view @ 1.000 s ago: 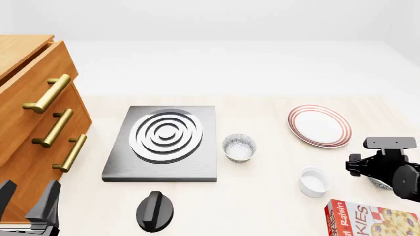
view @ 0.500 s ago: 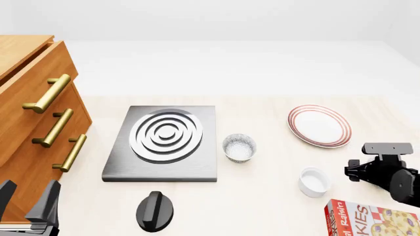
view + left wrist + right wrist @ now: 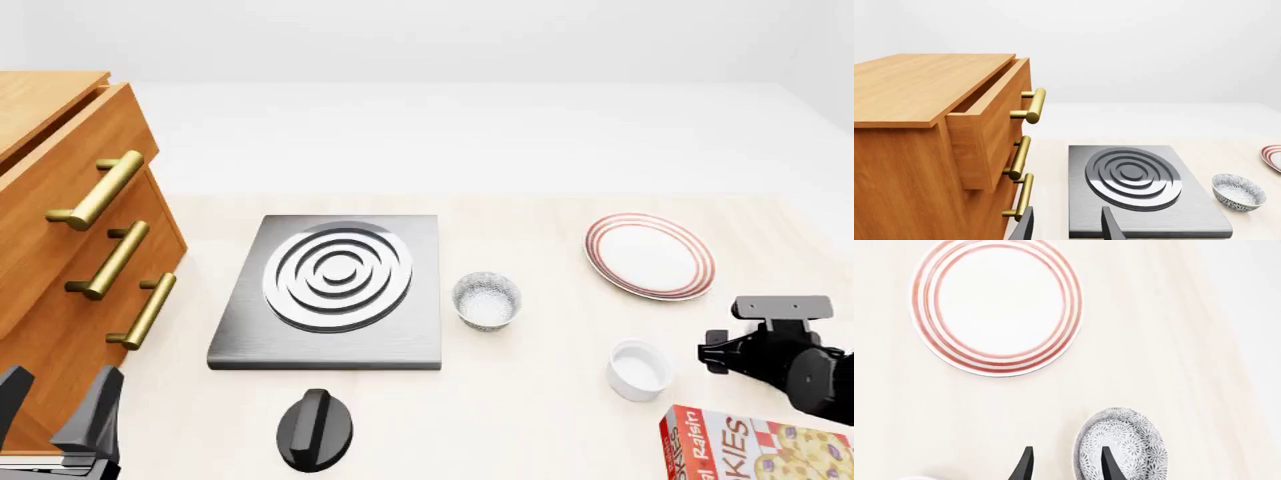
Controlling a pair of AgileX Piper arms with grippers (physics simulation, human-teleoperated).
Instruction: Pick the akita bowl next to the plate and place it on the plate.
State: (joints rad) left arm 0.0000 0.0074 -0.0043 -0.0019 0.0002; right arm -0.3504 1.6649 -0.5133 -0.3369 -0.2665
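Now, right gripper (image 3: 1064,465): jaws apart, holding nothing, one finger over the bowl (image 3: 1121,447) rim.
Plate (image 3: 997,305): bare, near bowl.
Left gripper (image 3: 1066,227): jaws apart, holding nothing.

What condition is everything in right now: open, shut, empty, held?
Wooden cabinet's top drawer: pulled partly open.
Red-ringed white plate: empty.
Speckled akita bowl by the plate: on the table, not gripped.
Second speckled bowl beside the grey burner plate: upright, empty.
Plain white ramekin: upright, empty.
Left gripper: open, holding nothing.
Right gripper: open, one finger over the bowl's rim.
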